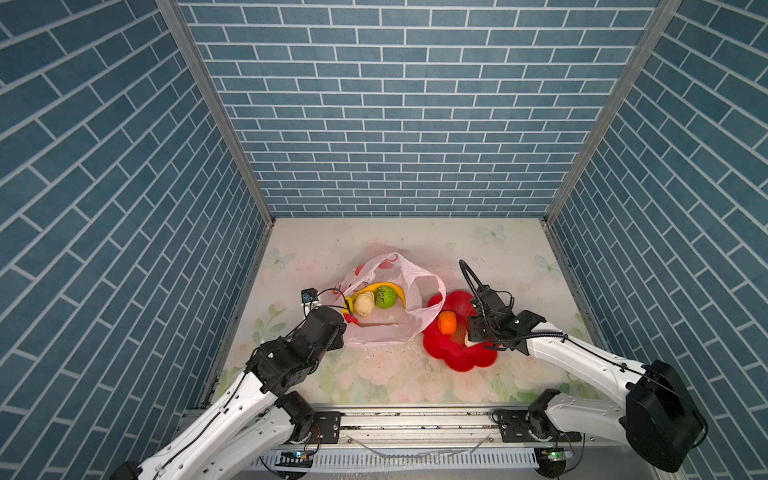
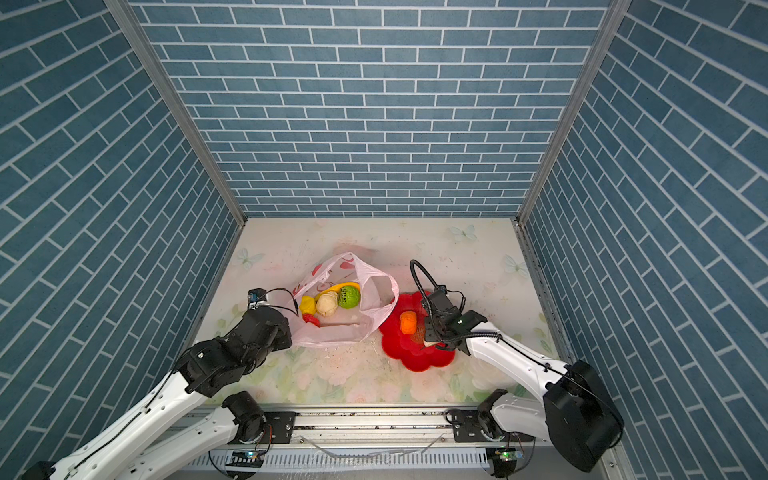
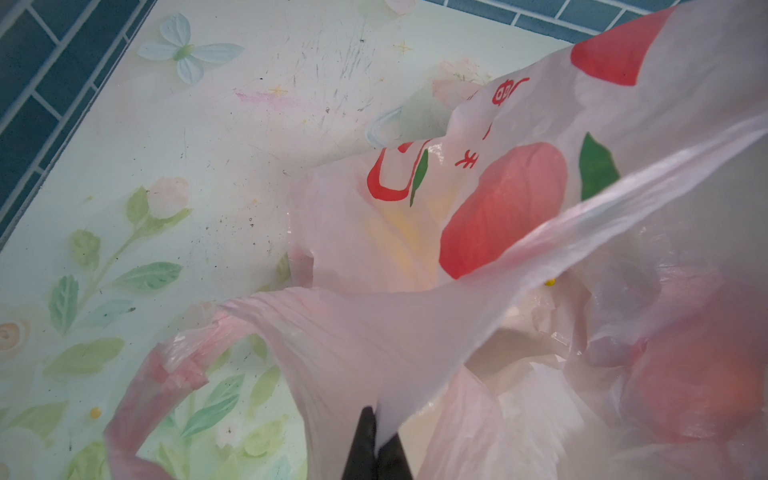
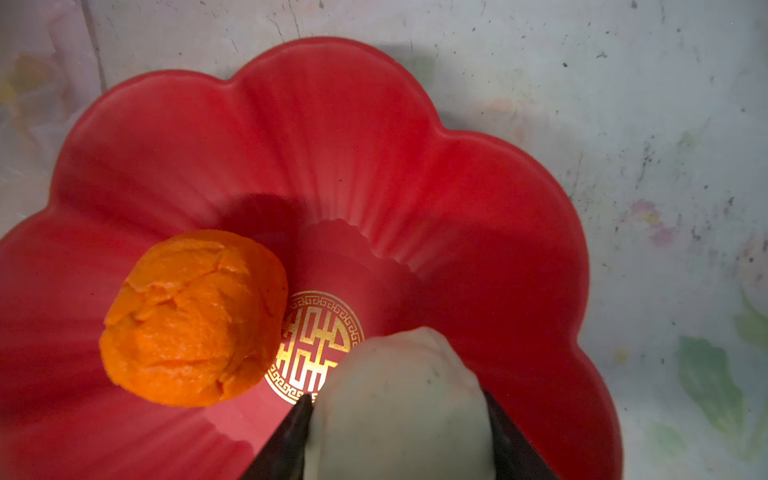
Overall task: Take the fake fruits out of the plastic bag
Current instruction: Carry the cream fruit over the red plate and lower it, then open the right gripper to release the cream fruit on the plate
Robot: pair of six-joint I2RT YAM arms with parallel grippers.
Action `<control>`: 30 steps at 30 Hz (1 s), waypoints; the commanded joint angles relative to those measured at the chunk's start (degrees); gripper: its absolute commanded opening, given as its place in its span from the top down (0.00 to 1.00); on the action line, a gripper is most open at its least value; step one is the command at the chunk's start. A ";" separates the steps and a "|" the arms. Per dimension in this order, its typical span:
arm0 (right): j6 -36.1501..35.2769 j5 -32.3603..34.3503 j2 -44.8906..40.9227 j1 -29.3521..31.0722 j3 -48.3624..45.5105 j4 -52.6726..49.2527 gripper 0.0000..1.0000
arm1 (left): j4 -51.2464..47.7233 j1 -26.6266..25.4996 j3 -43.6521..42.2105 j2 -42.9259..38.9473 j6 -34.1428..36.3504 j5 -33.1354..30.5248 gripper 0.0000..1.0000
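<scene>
**Item 1: plastic bag** [image 1: 376, 332]. At the middle of the surface [image 1: 374, 374], mouth gaping upward. Thin, limp, slippery film that will slide and collapse if let go.
- Best held at the rim or a loop handle, never through the wall.
- Left jaws: clenched on a fold of the rim, at 8 o'clock of the bag, as the left wrist view shows.

**Item 2: fake fruits, seven counted.**
- In the bag, five:
  - banana [image 1: 392, 286], curved along the 12 o'clock side
  - green fruit [image 1: 385, 297]
  - cream fruit [image 1: 365, 303], touching the green one at its 9 o'clock
  - yellow fruit [image 2: 307, 304], at 9 o'clock of the cream one
  - red fruit [image 2: 311, 319], at 7 o'clock, only partly seen
- In the red dish [image 1: 457, 359], at 4 o'clock of the bag, its rim touching the bag: the orange [image 4: 195, 320], on the dish's 10 o'clock side.
- In the right jaws: a second cream fruit [image 4: 399, 374], grasped across its middle over the dish's gold emblem [image 4: 316, 332]. Whether it rests on the dish cannot be told.

**Handling, judged.**
- The cracked, wrinkled skins suggest light, soft foam that gives under a squeeze and is hardly fragile.
- Take the round ones across the widest part.
- Take the banana across its narrow width at mid-length.
- Approach through the open mouth from above, since the film may snag.

**Progress, judged.** Two out, five remaining.
</scene>
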 commanded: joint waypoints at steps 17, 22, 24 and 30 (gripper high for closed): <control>0.83 -2.45 7.36 -0.30 0.11 4.93 0.52 | -0.66 -0.30 0.84 -1.03 0.20 -1.04 1.00; 0.22 -2.64 6.67 -0.31 0.74 4.08 0.38 | -0.46 -0.31 0.84 -1.00 0.27 -1.04 1.00; -0.21 -2.51 6.03 -0.31 1.22 3.29 0.34 | -0.39 -0.31 0.92 -0.95 0.24 -0.95 1.00; -0.52 -1.92 3.36 -0.31 2.93 0.33 0.24 | -0.37 -0.31 0.91 -1.14 0.29 -1.04 1.00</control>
